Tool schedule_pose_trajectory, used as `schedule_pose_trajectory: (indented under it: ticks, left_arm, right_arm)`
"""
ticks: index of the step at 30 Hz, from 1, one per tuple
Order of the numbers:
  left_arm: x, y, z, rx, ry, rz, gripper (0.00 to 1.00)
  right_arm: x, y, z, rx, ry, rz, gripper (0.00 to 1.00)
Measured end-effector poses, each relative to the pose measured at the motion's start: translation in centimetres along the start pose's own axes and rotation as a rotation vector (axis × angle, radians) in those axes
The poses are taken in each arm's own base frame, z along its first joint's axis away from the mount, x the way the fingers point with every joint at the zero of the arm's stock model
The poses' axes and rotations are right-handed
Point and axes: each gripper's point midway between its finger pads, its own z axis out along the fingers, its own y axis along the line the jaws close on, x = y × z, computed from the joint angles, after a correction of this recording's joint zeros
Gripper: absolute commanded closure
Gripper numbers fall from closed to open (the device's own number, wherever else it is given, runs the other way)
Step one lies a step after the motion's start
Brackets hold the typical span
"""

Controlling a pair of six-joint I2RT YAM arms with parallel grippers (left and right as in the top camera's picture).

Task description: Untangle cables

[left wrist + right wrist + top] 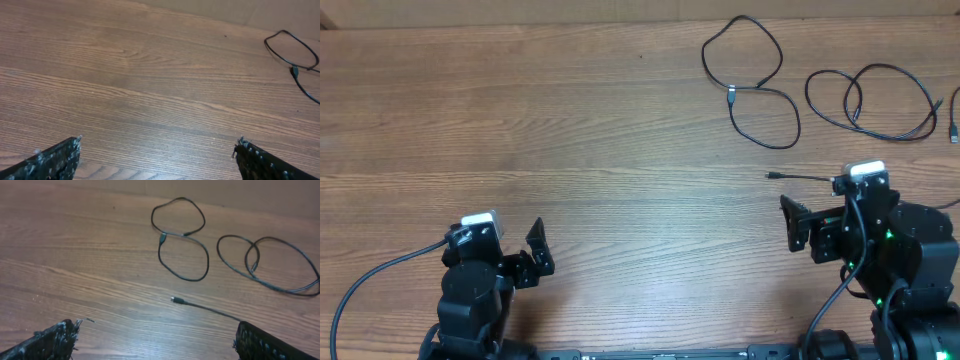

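Note:
Three thin black cables lie at the far right of the wooden table. One makes a figure-eight loop point(731, 95), also seen in the right wrist view point(163, 237) and at the edge of the left wrist view point(295, 71). A second lies in overlapping loops point(853, 113) point(252, 262) further right. The third lies straight, its plug end point(773, 176) point(174, 300) just beyond my right gripper point(792, 225) point(155, 340), which is open and empty; the rest of this cable is hidden behind the arm. My left gripper point(538, 250) point(157, 160) is open and empty over bare wood, far from the cables.
Both arm bases sit at the table's near edge, with a thicker black wire point(380, 272) trailing from the left arm. Another plug end point(954, 130) shows at the right edge of the overhead view.

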Motion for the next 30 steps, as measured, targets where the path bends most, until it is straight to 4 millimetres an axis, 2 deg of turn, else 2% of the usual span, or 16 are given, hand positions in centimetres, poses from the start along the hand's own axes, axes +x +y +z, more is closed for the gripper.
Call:
schedule_pose_trajectory:
  ticks: [16, 24, 30]
  left_arm:
    - [0.0, 0.0, 0.0, 0.000, 0.000, 0.000, 0.01]
    - [0.0, 0.0, 0.0, 0.000, 0.000, 0.000, 0.01]
    - [0.0, 0.0, 0.0, 0.000, 0.001, 0.000, 0.00]
  right_arm:
    - [-0.3, 0.1, -0.5, -0.005, -0.024, 0.001, 0.00]
    - [-3.1, -1.2, -4.1, 0.052, -0.289, 0.093, 0.00]
    - [-2.3, -1.8, -3.5, 0.061, -0.472, 0.185, 0.00]
